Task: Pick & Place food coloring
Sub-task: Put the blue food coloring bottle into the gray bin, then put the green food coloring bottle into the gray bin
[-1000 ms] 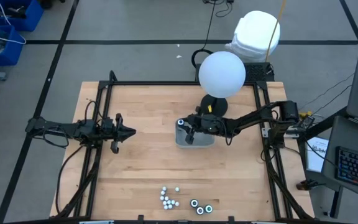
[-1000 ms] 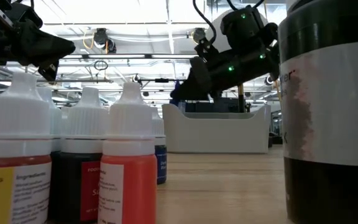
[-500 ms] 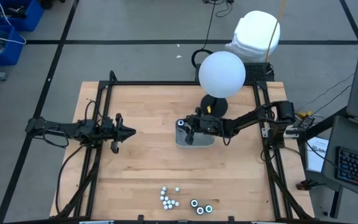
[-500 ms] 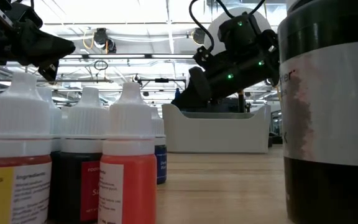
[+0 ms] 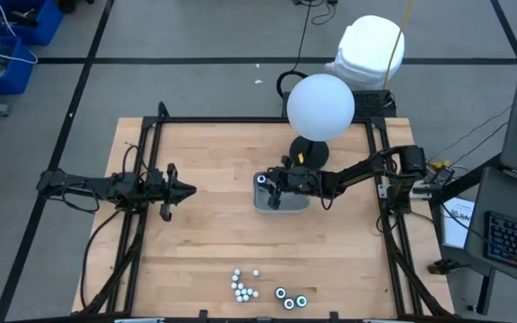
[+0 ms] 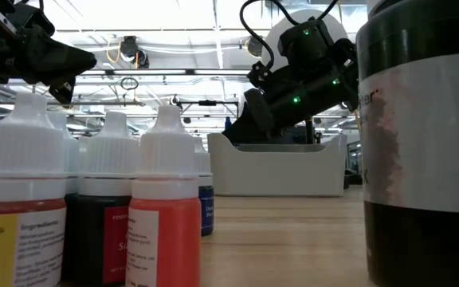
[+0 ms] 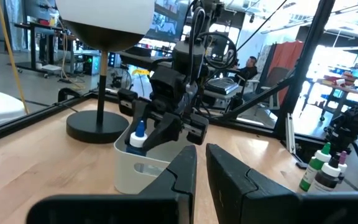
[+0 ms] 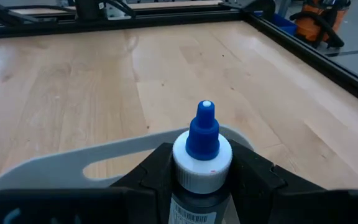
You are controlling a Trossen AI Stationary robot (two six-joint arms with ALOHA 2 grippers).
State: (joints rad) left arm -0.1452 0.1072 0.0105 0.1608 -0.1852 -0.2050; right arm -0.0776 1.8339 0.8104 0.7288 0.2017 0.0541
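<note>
My right gripper (image 5: pixel 266 184) reaches from the table's right to the left end of the grey tray (image 5: pixel 294 203) and is shut on a little bottle (image 8: pixel 202 149) with a white cap and a blue nozzle. The other food coloring bottles stand near the table's near edge: a white-capped cluster (image 5: pixel 244 285) and dark round ones (image 5: pixel 290 298). They loom in front in the low view (image 6: pixel 158 199). My left gripper (image 5: pixel 187 189) waits shut above the table's left half, pointing at the tray. My right gripper pinches the bottle between its two fingers (image 8: pixel 157 171), one on each side of the body just under the white cap (image 8: pixel 185 163). It comes slanting down from the table's right. The bottle stands upright with its lower part inside the tray (image 7: pixel 135 171); whether its bottom rests there is hidden.
A lamp with a white globe (image 5: pixel 320 106) stands on a black base (image 5: pixel 311 151) just beyond the tray. A black frame rail (image 5: pixel 240 121) borders the table. Bare wood lies between the tray and the bottles at the near edge.
My right gripper has come down a little toward the tray with the bottle and has tipped further downward. The left arm has kept still.
</note>
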